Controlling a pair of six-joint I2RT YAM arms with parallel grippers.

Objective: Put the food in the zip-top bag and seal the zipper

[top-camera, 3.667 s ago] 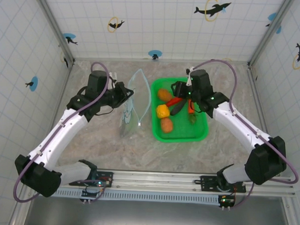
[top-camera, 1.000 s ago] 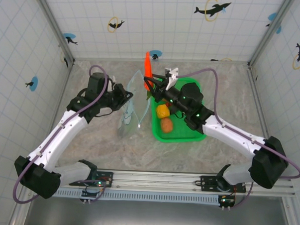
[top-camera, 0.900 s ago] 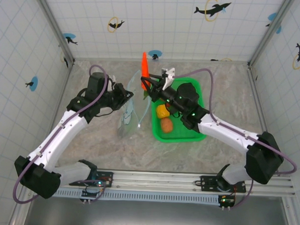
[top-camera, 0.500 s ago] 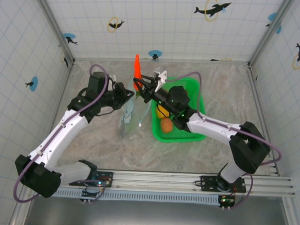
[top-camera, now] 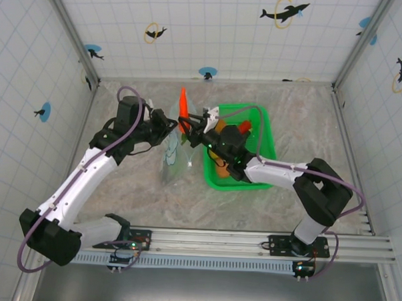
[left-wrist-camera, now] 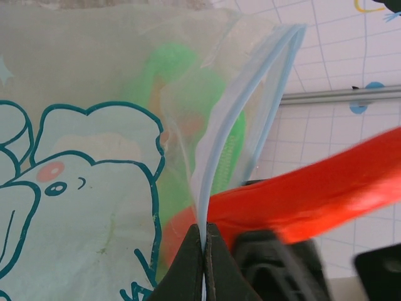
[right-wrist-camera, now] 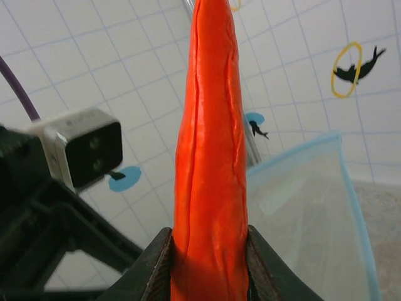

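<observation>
Right wrist: red pepper [right-wrist-camera: 210, 157] points straight up.

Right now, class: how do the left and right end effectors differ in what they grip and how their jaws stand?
The left end effector grips the thin blue zipper of the zip-top bag; the right end effector grips a red toy vegetable. The left's jaws nearly meet; the right's stand apart around it. Both are holding something beside the bag's open mouth.

The long red toy pepper [right-wrist-camera: 210, 157] looked like glossy, faintly creased plastic. The clear elephant-printed zip-top bag [left-wrist-camera: 94, 94] was thin, smooth film, and the green basket [top-camera: 267, 137] was shiny moulded plastic.
</observation>
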